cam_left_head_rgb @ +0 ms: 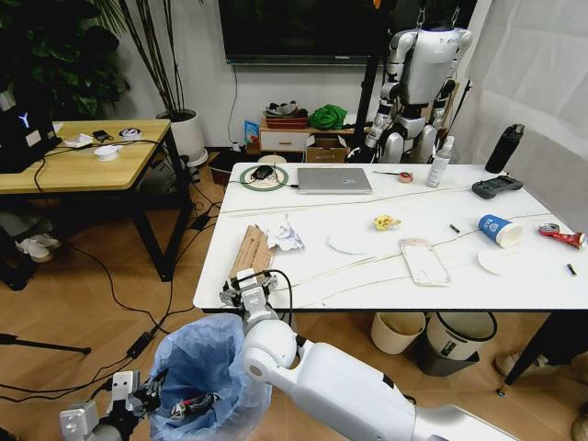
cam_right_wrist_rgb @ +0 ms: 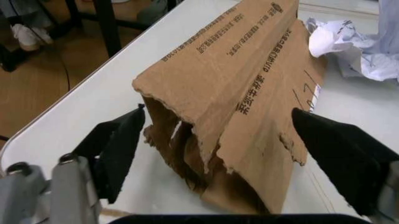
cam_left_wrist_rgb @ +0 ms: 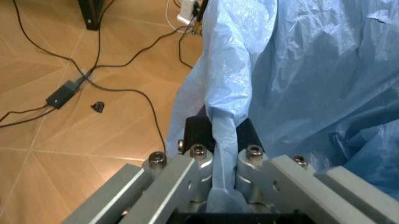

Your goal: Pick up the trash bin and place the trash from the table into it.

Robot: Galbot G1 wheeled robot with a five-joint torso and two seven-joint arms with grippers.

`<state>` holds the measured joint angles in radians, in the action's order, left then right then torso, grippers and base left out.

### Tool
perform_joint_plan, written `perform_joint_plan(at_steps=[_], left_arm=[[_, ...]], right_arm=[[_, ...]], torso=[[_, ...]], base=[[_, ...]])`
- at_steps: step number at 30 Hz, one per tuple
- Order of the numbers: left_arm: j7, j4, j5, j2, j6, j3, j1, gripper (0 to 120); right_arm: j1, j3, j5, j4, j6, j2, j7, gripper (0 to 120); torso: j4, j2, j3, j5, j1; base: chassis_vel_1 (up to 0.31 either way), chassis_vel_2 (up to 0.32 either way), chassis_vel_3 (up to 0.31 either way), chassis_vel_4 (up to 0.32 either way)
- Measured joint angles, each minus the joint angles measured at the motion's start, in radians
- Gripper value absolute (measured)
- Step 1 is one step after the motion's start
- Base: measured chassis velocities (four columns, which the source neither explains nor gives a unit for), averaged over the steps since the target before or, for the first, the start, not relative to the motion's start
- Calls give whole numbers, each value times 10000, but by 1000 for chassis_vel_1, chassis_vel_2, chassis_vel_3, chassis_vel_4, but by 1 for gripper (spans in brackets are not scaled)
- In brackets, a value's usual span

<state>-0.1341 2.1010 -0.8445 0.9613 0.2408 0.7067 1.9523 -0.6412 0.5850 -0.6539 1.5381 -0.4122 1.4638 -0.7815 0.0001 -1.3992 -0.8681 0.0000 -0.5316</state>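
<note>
A: Nearest item?
B: Left gripper (cam_left_wrist_rgb: pixel 223 140), clamped on the bin (cam_left_head_rgb: pixel 197 372) liner, low beside the table (cam_left_head_rgb: pixel 303 276).
A: Next out?
B: Right gripper (cam_right_wrist_rgb: pixel 218 140), spread around the cardboard (cam_right_wrist_rgb: pixel 243 93) at the table's near edge.
A: Risk?
B: Thin liner could slip or tear; torn cardboard may buckle.

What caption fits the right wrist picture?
Right gripper, open, straddles the near end of the flattened brown cardboard on the table.

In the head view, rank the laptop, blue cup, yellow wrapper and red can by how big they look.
1. Laptop, clearly largest.
2. Blue cup.
3. Red can, close to the cup, so that order is unsure.
4. Yellow wrapper, smallest.
The laptop lies farther from the camera than the others yet looks biggest.
</note>
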Motion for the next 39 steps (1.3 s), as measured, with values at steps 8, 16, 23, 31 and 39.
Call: perform_joint_plan(at_steps=[8, 16, 23, 31, 39], left_arm=[[7, -117, 62, 87, -2, -103, -43, 0], [25, -109, 70, 80, -8, -136, -83, 0], [21, -125, 55, -34, -8, -301, -275, 0], [-81, -90, -57, 24, 28, -454, -472, 0], [-102, -1, -221, 70, 44, -375, -472, 0]], right_arm=[[141, -128, -40, -236, 202, 117, -44, 56], [154, -360, -69, 36, 241, -250, -98, 28], [-45, -576, -22, 623, 521, -804, -14, 1], [-588, -1019, 357, 2093, 2399, -1953, 1397, 0], [-2250, -768, 730, 4139, 4325, -4056, 3090, 0]], torso=[[1, 0, 0, 0, 1], [1, 0, 0, 1, 0], [0, 0, 0, 1, 0], [1, 0, 0, 3, 0], [-1, -2, 1, 4, 1]], base=[[0, 0, 0, 0], [0, 0, 0, 0], [0, 0, 0, 0], [0, 0, 0, 0], [0, 0, 0, 0]])
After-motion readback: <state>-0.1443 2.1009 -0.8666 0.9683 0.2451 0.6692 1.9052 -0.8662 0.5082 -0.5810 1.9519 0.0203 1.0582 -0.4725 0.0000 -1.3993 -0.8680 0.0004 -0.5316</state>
